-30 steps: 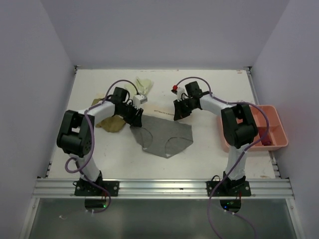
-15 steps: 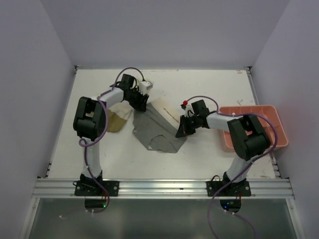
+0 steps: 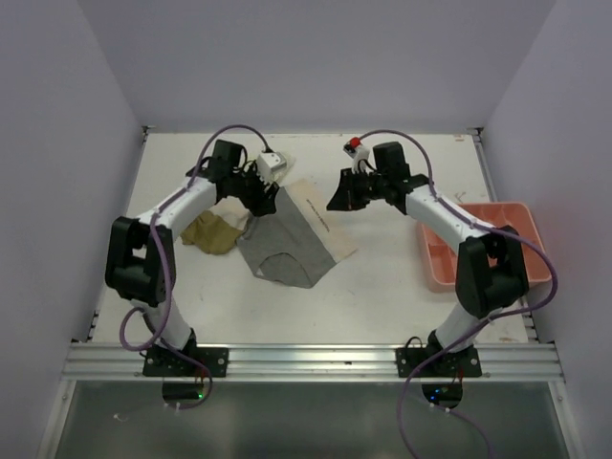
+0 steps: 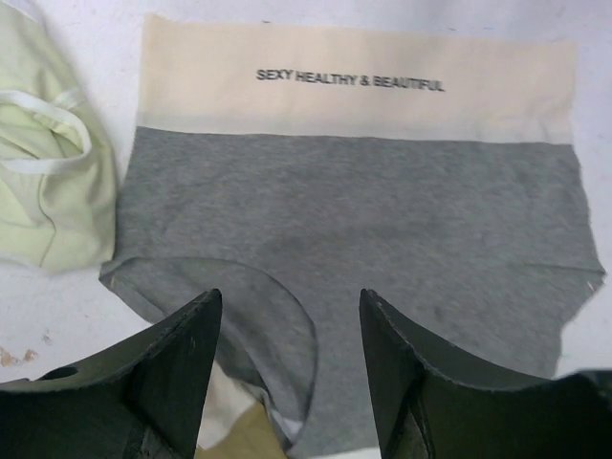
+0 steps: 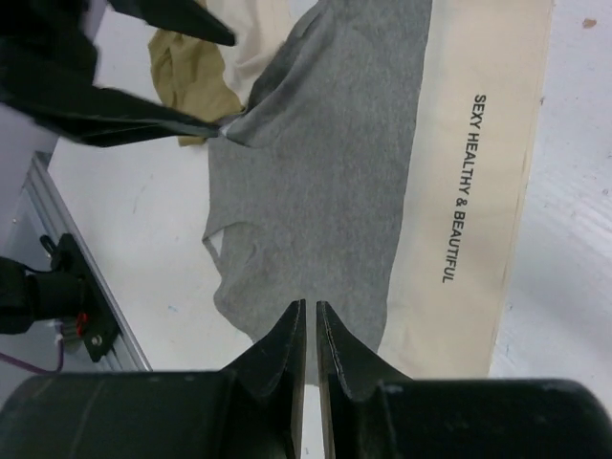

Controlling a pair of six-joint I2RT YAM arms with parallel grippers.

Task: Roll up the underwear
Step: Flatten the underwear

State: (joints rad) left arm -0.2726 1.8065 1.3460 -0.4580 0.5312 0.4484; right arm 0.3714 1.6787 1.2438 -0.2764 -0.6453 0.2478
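The grey underwear [image 3: 282,247] lies flat mid-table, its cream waistband [image 3: 320,218] printed with words. It fills the left wrist view [image 4: 363,220] and the right wrist view [image 5: 325,182]. My left gripper [image 3: 260,199] is open and hovers over its far left corner, jaws wide apart and empty [image 4: 292,306]. My right gripper [image 3: 337,198] is shut and empty above the waistband's far end [image 5: 311,311]. An olive-tan garment [image 3: 212,234] lies to the left of the grey one. A pale yellow-green garment [image 4: 43,182] lies beside it. The dark red garment is out of view.
The salmon-pink tray [image 3: 526,225] stands at the right edge, partly behind my right arm. White walls close the table on the left, the back and the right. A metal rail [image 3: 306,361] runs along the near edge.
Both grippers have moved back toward the far side and up from the grey underwear. The garment has shifted left and now lies flat with its waistband turned to the right.
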